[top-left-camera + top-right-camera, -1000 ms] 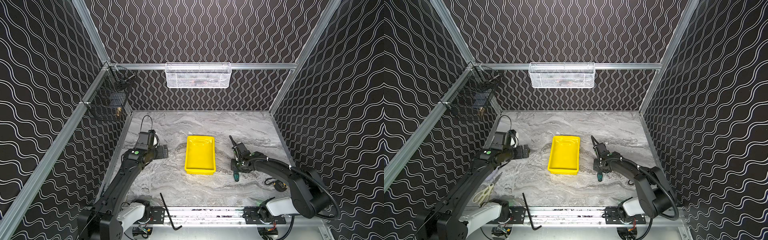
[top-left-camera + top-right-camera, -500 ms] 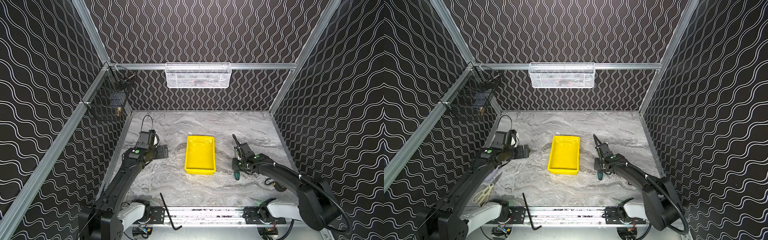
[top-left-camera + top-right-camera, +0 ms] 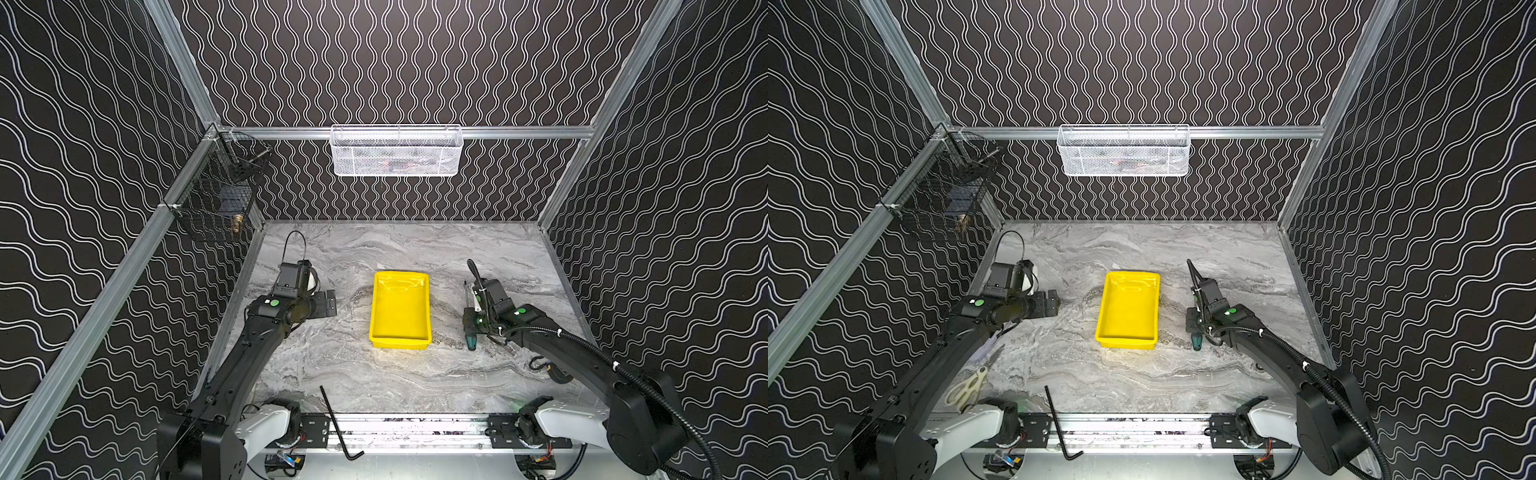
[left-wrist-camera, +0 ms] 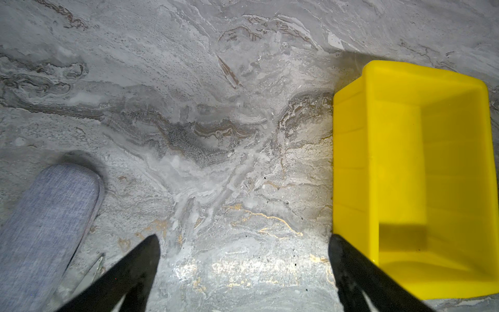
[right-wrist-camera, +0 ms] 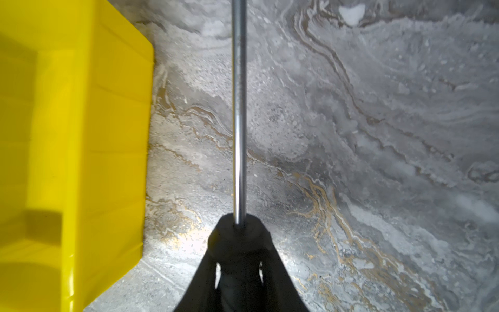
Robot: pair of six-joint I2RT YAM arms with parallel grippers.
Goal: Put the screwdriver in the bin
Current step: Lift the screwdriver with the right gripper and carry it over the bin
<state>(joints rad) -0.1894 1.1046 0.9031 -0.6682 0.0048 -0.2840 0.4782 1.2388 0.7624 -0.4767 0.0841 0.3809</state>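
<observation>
Clenching the right gripper [image 5: 239, 243] on the slim screwdriver [image 5: 239, 121]: pinching the matte black collar of its teal-green and black handle, with the thin, round, polished steel shaft jutting straight out past the fingertips in the right wrist view. Sitting at 3 o'clock of the shallow rectangular bright yellow plastic bin [image 3: 401, 307] in both top views, just beside its long wall and outside it, pointing the shaft toward 12 o'clock and the teal butt [image 3: 471, 341] toward 6 o'clock. Not showing clearly whether lifted or touching the glossy grey marbled tabletop [image 3: 374, 374]. Resting flat on that surface and catching glare along smooth moulded walls and rounded corners. Hovering at 9 o'clock of the bin with the left gripper [image 4: 243, 251] released, spreading its tapered black fingers [image 4: 140, 259] wide apart. Lying at 7 o'clock, near the front rail: a long black L-shaped metal hex key [image 3: 334, 419]. Poking in beside the left fingers: a rounded grey woven-fabric piece [image 4: 46, 216].
</observation>
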